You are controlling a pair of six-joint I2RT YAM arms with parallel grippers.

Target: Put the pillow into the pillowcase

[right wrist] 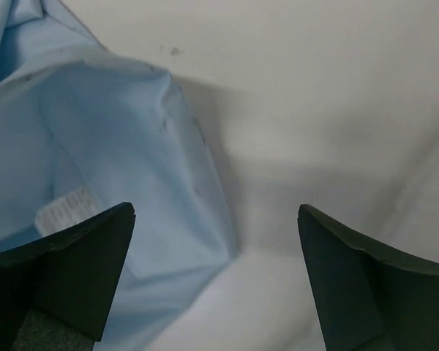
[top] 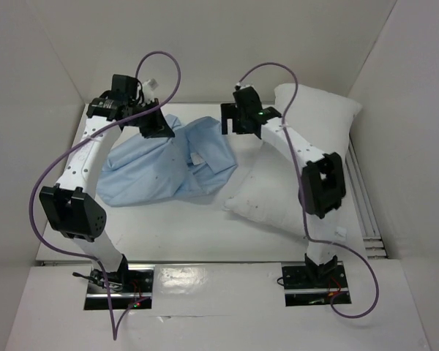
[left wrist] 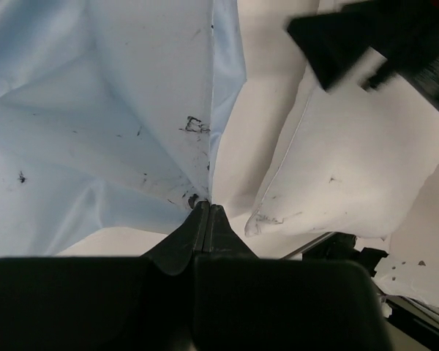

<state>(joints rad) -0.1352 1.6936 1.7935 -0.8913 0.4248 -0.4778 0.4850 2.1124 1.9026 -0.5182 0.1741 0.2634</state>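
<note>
The light blue, thin, wrinkled fabric pillowcase (top: 150,168) lies bunched on the white table (top: 175,234), left of centre, with its far edge drawn up to the left gripper (top: 157,123). The overhead view hides the grip itself. The left wrist view shows it: the left gripper (left wrist: 207,208) has its two black fingers pressed together on a fold of the pillowcase (left wrist: 95,117) — the cloth fans away from the tips in taut creases, dotted with small dark specks.

The plump white rectangular soft pillow (top: 314,110) lies on the right side of the table, its near corner against the pillowcase's right end. From the left wrist, a seamed corner of the pillow (left wrist: 351,168) sits just beside the pinched cloth.

The right gripper (top: 230,123) hovers between pillowcase and pillow, jaws spread wide and holding nothing. In its own wrist view the right gripper (right wrist: 216,270) has the pillowcase (right wrist: 110,146) under its left finger and reaching partway into the gap; a small white label (right wrist: 64,208) shows on the blue cloth.
</note>
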